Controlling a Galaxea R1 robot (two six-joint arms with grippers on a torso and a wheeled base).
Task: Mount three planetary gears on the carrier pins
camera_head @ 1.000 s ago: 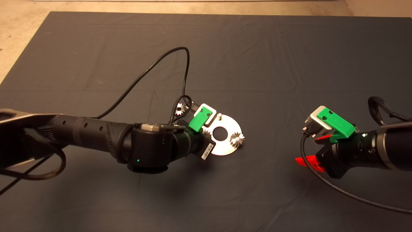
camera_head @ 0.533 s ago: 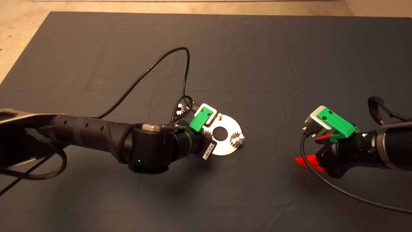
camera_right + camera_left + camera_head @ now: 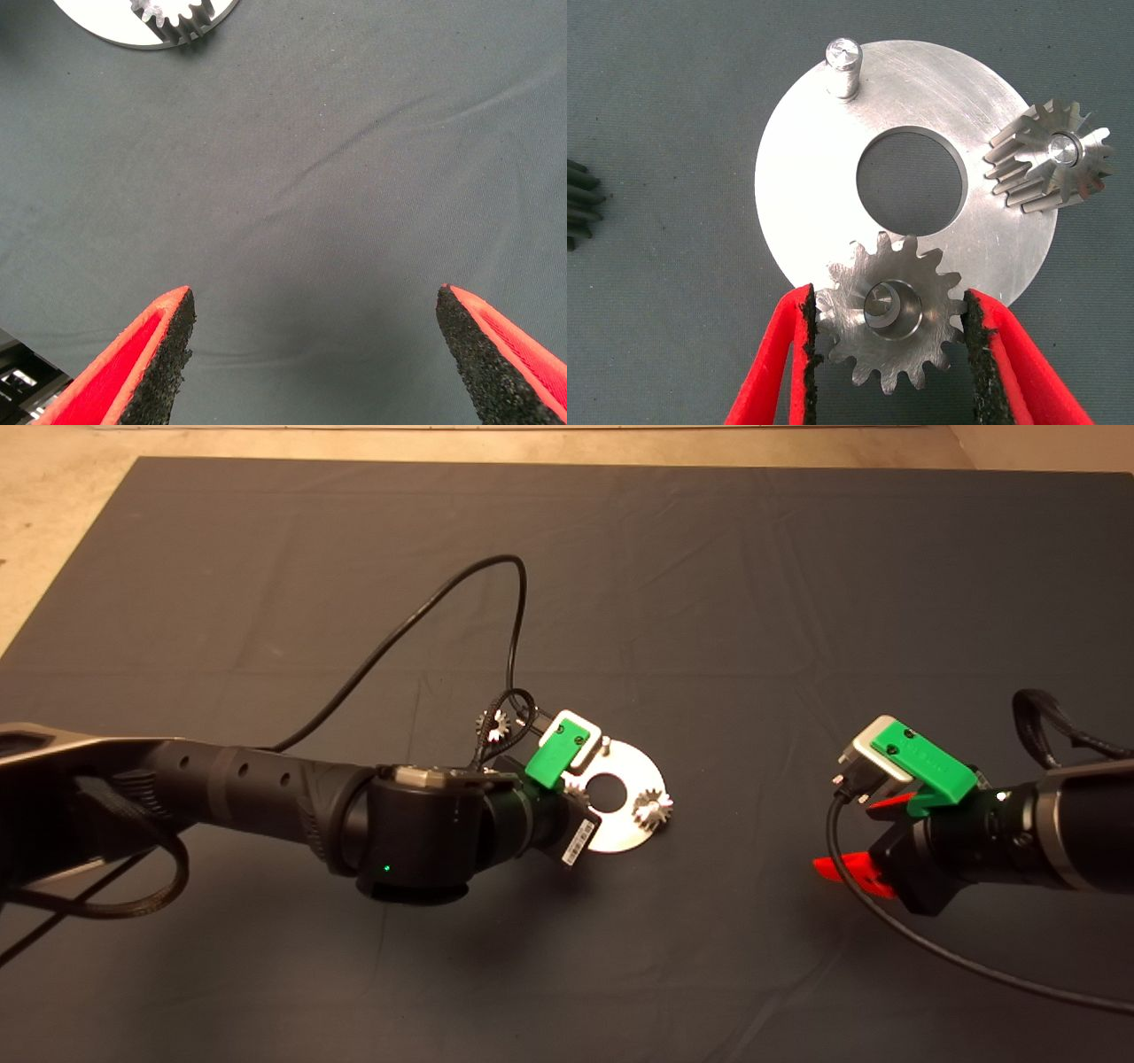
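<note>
The flat silver disc lies mid-mat. One planetary gear sits on a carrier pin at the disc's right rim. A second pin stands bare. My left gripper is shut on another planetary gear and holds it over the disc's near-left rim; a pin tip shows inside the gear's centre hole. The third gear lies on the mat left of the disc. My right gripper is open and empty, well to the right.
A black cable loops from the left wrist over the mat behind the disc. The right arm's cable trails toward the lower right. The disc's edge with the seated gear shows in the right wrist view.
My left gripper has shifted slightly to the right over the disc with the gear in it. The right arm has not moved.
</note>
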